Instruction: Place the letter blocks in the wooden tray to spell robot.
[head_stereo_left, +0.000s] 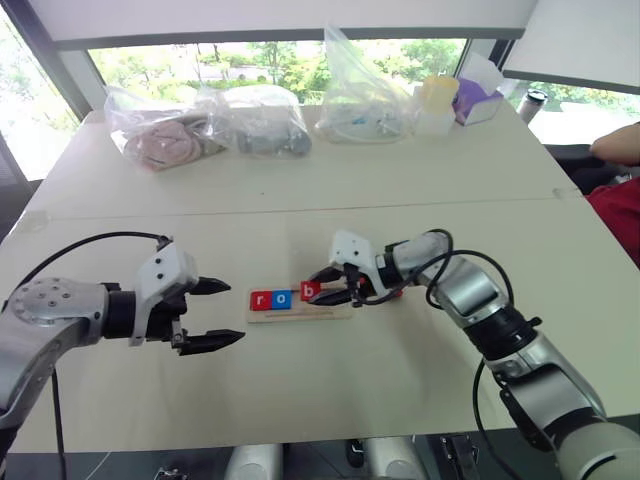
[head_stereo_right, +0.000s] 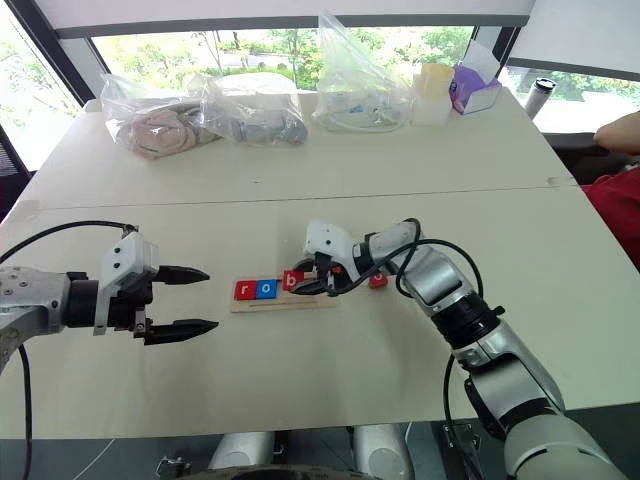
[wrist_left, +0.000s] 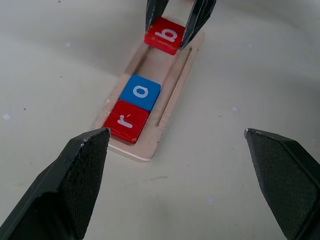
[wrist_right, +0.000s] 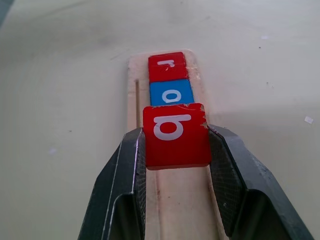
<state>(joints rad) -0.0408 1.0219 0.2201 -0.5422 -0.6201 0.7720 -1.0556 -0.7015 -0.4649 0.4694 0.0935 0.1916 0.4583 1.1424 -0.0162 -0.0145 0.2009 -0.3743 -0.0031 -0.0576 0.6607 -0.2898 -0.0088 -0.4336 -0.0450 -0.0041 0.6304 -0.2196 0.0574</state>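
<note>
The wooden tray (head_stereo_left: 325, 314) lies at the table's middle. A red r block (head_stereo_left: 261, 300) and a blue o block (head_stereo_left: 283, 298) sit side by side at its left end. My right gripper (head_stereo_left: 335, 290) is shut on the red b block (wrist_right: 176, 134), holding it slightly tilted over the groove just past the o (wrist_right: 171, 93). Another red block (head_stereo_right: 378, 281) lies on the table behind that gripper, partly hidden. My left gripper (head_stereo_left: 215, 313) hangs open and holds nothing, left of the tray and pointing at it (wrist_left: 165, 115).
Several clear plastic bags (head_stereo_left: 260, 120) of items line the table's far edge, with a yellow-lidded cup (head_stereo_left: 438, 100) and a purple box (head_stereo_left: 478, 95). A person's arm (head_stereo_left: 618, 145) and red clothing show at the right edge.
</note>
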